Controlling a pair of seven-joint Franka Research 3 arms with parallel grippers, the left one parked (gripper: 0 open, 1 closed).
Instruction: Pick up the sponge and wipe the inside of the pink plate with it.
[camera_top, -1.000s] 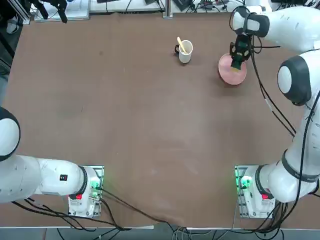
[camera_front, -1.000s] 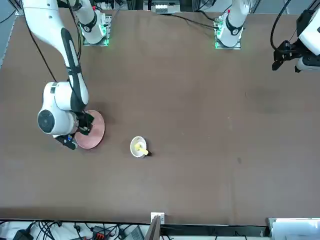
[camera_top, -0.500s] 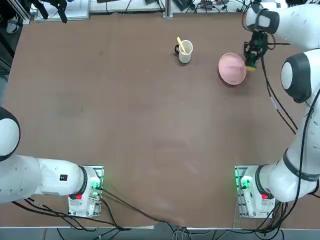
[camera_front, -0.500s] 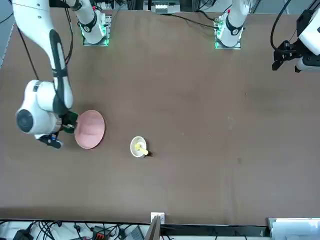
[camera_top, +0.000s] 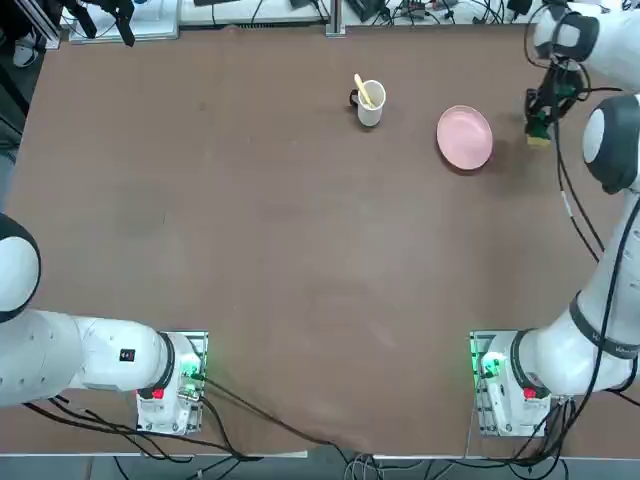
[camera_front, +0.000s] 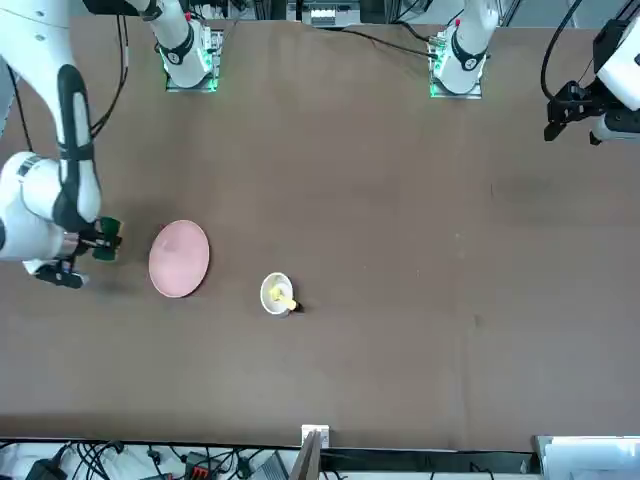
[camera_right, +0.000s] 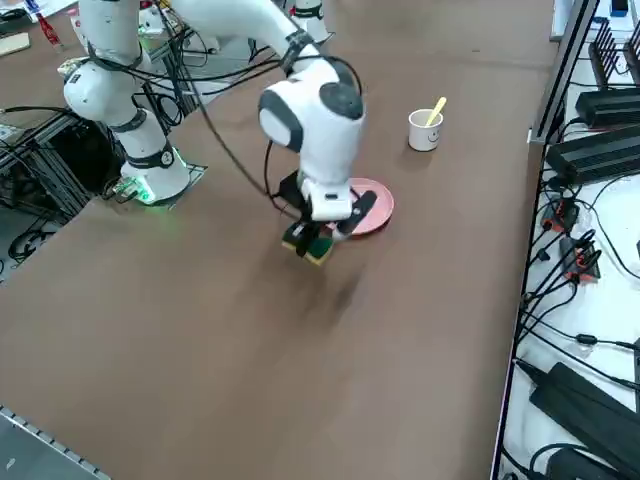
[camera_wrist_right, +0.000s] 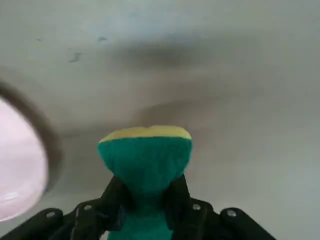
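Sponge (camera_wrist_right: 145, 155) pinched in right tool (camera_wrist_right: 146, 200), beside pink plate (camera_top: 464, 137).

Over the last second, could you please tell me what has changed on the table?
The right gripper, shut on the sponge, has swept off the pink plate toward the table's right edge and now holds the sponge beside the plate, clear of it. The plate and the white mug stayed put.
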